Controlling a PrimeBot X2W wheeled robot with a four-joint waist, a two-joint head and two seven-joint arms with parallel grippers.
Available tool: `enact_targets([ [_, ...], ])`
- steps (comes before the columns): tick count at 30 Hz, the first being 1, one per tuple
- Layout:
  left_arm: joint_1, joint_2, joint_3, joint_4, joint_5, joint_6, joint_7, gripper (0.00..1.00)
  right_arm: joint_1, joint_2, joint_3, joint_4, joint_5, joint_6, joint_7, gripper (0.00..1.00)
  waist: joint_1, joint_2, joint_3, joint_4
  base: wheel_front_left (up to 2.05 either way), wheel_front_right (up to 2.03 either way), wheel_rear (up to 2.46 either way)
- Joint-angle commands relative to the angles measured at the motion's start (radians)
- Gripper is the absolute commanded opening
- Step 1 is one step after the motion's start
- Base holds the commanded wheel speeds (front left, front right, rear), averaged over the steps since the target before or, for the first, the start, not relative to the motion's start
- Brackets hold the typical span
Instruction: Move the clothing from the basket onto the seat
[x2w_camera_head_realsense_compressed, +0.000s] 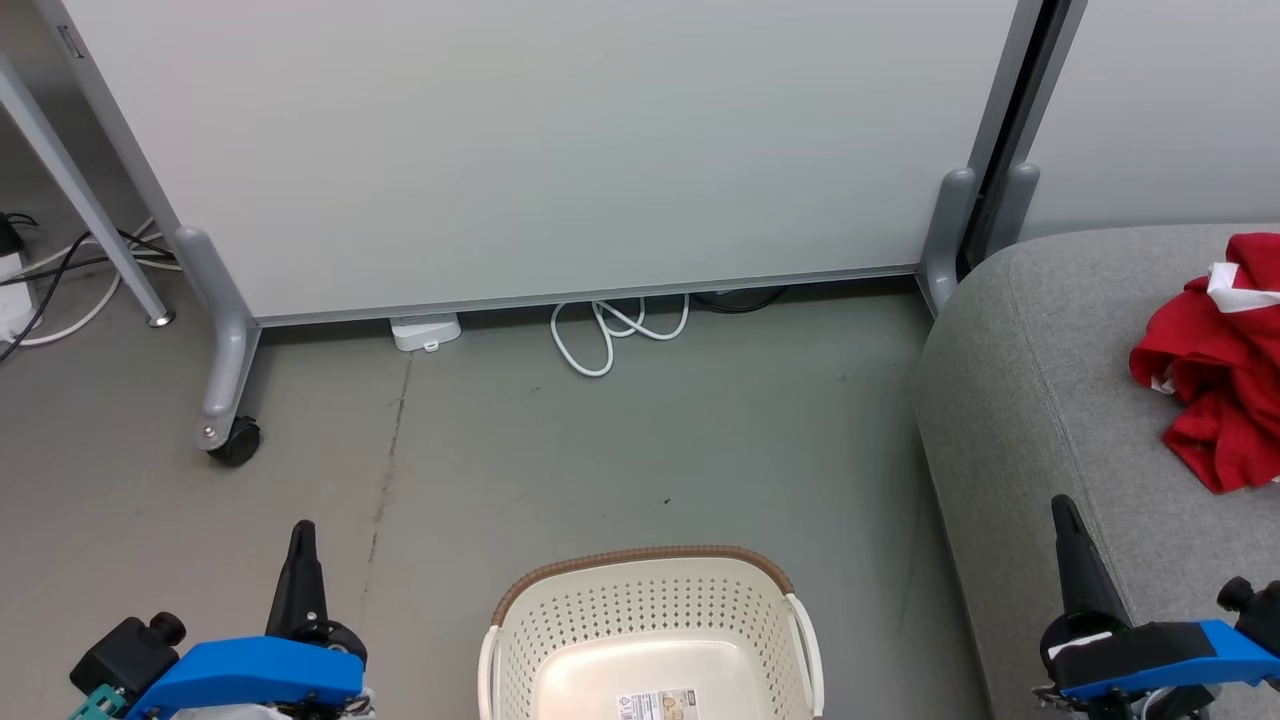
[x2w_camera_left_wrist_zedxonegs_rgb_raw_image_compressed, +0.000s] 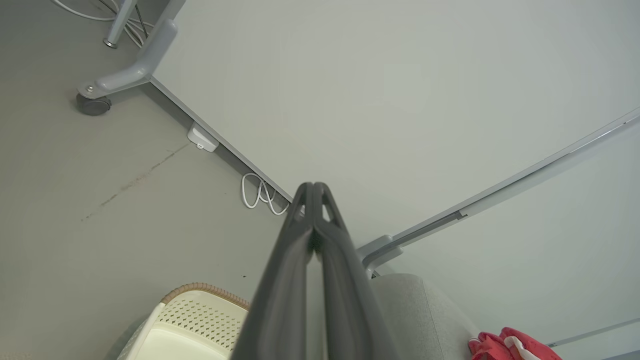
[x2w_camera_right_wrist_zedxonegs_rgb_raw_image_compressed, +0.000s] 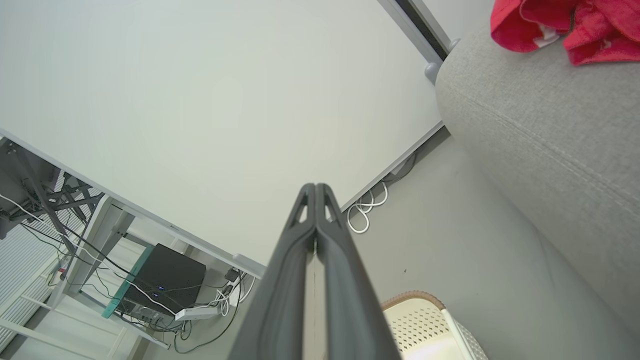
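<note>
The clothing (x2w_camera_head_realsense_compressed: 1215, 370), a crumpled red heap with white trim, lies on the seat (x2w_camera_head_realsense_compressed: 1040, 400) towards its right, well apart from the basket (x2w_camera_head_realsense_compressed: 640, 556), whose visible floor is bare save for a label (x2w_camera_head_realsense_compressed: 655, 703); the transfer therefore appears complete. The heap is cut off by the head view's right edge, so whether it holds both garments cannot be told, and the basket's near part is cropped below. The left gripper (x2w_camera_head_realsense_compressed: 303, 530) and right gripper (x2w_camera_head_realsense_compressed: 1062, 505) flank the basket, fingers pressed together, holding nothing.
</note>
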Motion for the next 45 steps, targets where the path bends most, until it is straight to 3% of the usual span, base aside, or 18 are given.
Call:
enact_targets([
  [1, -0.029, 0.001, 0.009, -0.016, -0.035, -0.005, 0.009, 0.0, -0.027, -0.003, -0.004, -0.008, 0.04, 0.0, 0.008, 0.0, -0.0001, 0.0, 0.0, -0.001, 0.0, 0.0, 0.0],
  [45, -0.063, 0.002, 0.057, -0.039, -0.469, -0.013, 0.12, 0.0, -0.063, -0.004, -0.023, 0.006, 0.494, 0.001, 0.119, 0.0, -0.0001, 0.0, 0.002, -0.027, 0.0, 0.0, 0.0],
])
